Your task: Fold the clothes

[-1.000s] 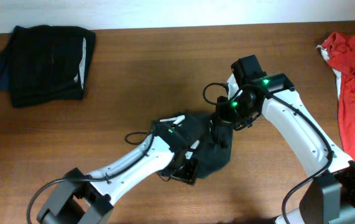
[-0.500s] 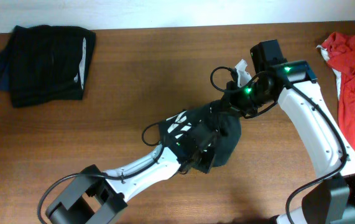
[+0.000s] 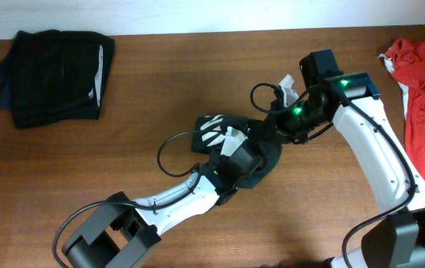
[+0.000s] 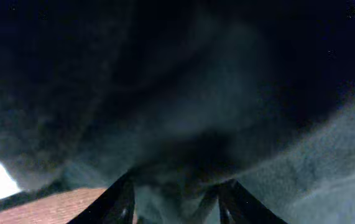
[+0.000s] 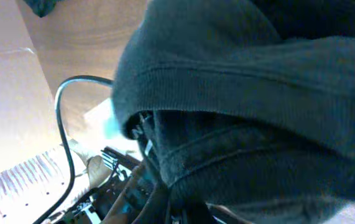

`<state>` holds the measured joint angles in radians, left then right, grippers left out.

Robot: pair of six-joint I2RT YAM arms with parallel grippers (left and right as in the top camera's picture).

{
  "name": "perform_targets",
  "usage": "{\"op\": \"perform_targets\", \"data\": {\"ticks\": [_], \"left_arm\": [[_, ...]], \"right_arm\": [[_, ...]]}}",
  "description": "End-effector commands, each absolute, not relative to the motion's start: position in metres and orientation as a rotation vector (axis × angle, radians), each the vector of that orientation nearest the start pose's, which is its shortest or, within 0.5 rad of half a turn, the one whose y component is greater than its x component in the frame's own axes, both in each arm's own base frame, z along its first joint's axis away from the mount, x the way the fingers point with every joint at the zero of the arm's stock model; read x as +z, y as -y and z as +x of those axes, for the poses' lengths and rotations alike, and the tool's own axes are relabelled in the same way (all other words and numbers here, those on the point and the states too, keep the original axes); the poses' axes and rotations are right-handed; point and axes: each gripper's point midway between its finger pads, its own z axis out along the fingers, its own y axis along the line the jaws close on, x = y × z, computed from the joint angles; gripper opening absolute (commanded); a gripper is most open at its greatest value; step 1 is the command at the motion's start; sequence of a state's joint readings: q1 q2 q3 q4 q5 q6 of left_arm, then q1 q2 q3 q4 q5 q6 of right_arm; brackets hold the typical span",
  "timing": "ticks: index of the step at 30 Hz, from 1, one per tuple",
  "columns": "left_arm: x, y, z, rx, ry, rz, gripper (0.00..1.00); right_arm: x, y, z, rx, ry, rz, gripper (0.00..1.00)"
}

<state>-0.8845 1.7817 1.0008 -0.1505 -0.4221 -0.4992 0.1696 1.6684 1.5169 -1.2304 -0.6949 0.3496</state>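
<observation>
Overhead, I see the grey-green T-shirt (image 3: 266, 162) bunched in a small heap near the middle of the wooden surface (image 3: 160, 89), its white stripes (image 3: 212, 128) showing at the left edge of the heap. Both arms meet at it. My left pincer (image 4: 177, 186) is buried in the cloth: from the left wrist camera its fingers (image 4: 120, 202) stand partly apart with dark fabric packed between them, so it is not yet gripping the shirt. My right pincer (image 3: 277, 132) sits at the heap's upper right edge, closed tight on a fold; the right wrist camera shows a ribbed hem draped right across the lens. A folded black garment (image 3: 52, 74) lies at the far left corner, well apart. A red garment (image 3: 420, 97) lies crumpled along the right edge.
</observation>
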Motion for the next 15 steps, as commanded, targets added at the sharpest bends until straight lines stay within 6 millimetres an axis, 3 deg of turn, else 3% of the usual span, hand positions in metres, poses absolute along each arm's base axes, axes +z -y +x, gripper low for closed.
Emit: {"op": "perform_targets", "data": {"ticks": [1, 4, 6, 10, 12, 15], "left_arm": [[0.08, 0.285, 0.335, -0.122, -2.31, 0.215, 0.5], [0.078, 0.277, 0.319, -0.083, -2.367, 0.263, 0.51], [0.102, 0.265, 0.304, -0.076, -2.379, 0.281, 0.41], [0.165, 0.223, 0.278, -0.062, -2.34, 0.254, 0.38], [0.181, 0.211, 0.278, -0.047, -2.299, 0.219, 0.38], [0.179, 0.195, 0.294, -0.008, -2.301, 0.141, 0.39]], "right_arm": [[0.204, -0.163, 0.312, 1.097, -2.922, 0.105, 0.04], [0.193, -0.152, 0.31, 0.977, -2.963, 0.123, 0.04], [0.18, -0.15, 0.307, 0.933, -2.995, 0.129, 0.04], [0.149, -0.157, 0.297, 0.939, -3.036, 0.125, 0.04], [0.141, -0.156, 0.29, 0.936, -3.064, 0.138, 0.04], [0.116, -0.157, 0.261, 0.948, -3.17, 0.157, 0.04]]}}
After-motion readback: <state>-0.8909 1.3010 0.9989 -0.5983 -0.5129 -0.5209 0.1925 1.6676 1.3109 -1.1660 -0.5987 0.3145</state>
